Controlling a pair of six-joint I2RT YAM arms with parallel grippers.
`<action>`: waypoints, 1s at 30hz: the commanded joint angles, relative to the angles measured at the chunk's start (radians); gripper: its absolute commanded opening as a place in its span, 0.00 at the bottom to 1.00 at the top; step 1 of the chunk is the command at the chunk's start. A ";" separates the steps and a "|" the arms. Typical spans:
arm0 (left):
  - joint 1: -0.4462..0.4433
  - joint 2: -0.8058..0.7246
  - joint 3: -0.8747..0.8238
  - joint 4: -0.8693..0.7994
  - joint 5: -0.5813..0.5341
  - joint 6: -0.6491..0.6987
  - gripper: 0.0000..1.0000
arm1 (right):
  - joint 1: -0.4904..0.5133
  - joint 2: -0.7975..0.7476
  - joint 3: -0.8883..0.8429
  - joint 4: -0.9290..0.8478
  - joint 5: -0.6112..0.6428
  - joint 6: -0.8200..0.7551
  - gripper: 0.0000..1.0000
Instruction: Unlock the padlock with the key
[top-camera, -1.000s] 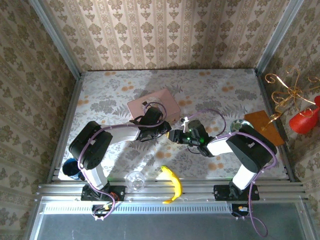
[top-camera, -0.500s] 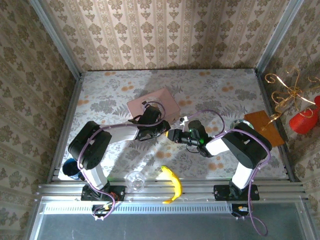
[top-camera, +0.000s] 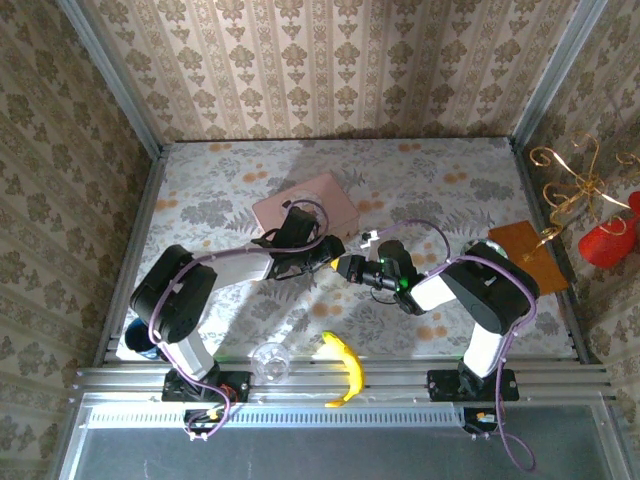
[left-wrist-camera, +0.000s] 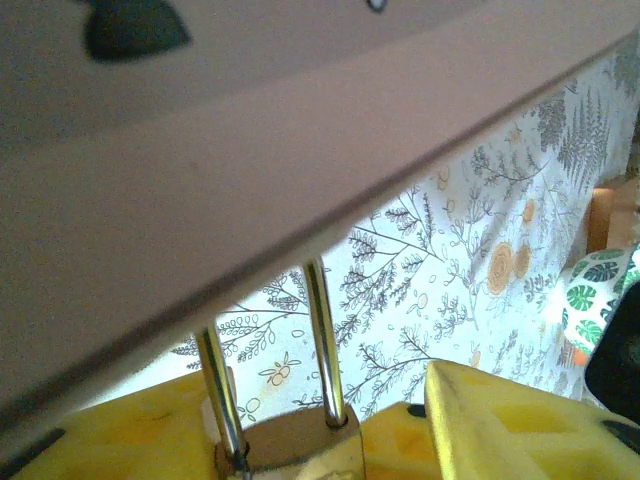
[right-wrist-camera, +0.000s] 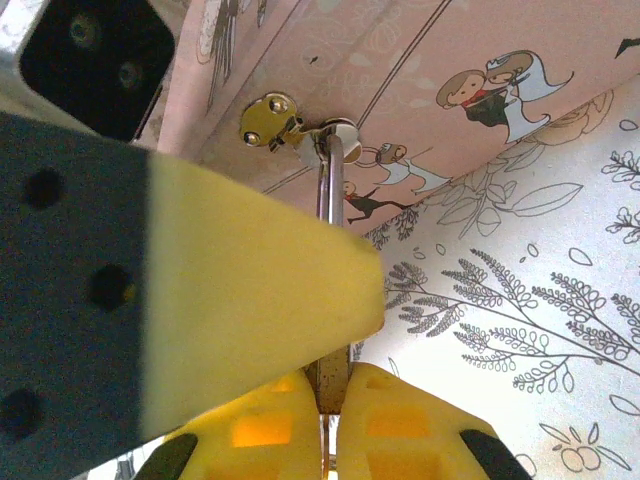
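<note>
Two arms reach in over the leaf-patterned table (top-camera: 220, 180) and meet near its middle. The left arm (top-camera: 215, 272) and the right arm (top-camera: 480, 285) are both drawn a little further toward the left than a second ago. The pink tin (top-camera: 320, 195) lies just beyond their meeting point, turned slightly and sitting a touch farther back than before. The banana (top-camera: 345, 372) lies unmoved at the near edge.

The left end effector (left-wrist-camera: 295, 410) sits under the tin's edge, one yellow finger (left-wrist-camera: 500, 420) on either side of the padlock. The fingers do not pinch the padlock but merely flank it. The right end effector (right-wrist-camera: 332, 372), which was already up against the left one a second ago, has stayed there and has pressed its pads together since then.

The padlock (left-wrist-camera: 300, 445) stands upright between the left fingers. Its brass body is low, and its silvery shackle rises to the tin's side, where a small brass fitting (right-wrist-camera: 268, 118) shows.

The key (right-wrist-camera: 329, 390) is a thin sliver pinched between the right pads, pointing up toward the padlock's underside.
</note>
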 joint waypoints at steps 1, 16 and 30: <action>-0.007 -0.040 -0.027 0.072 0.063 -0.007 0.59 | -0.009 0.035 0.011 0.099 0.040 0.045 0.03; -0.003 -0.062 -0.158 0.323 0.049 -0.044 0.32 | -0.014 0.113 0.004 0.256 0.007 0.157 0.08; -0.005 0.023 -0.263 0.724 0.024 -0.087 0.33 | -0.041 0.105 0.022 0.300 -0.051 0.267 0.09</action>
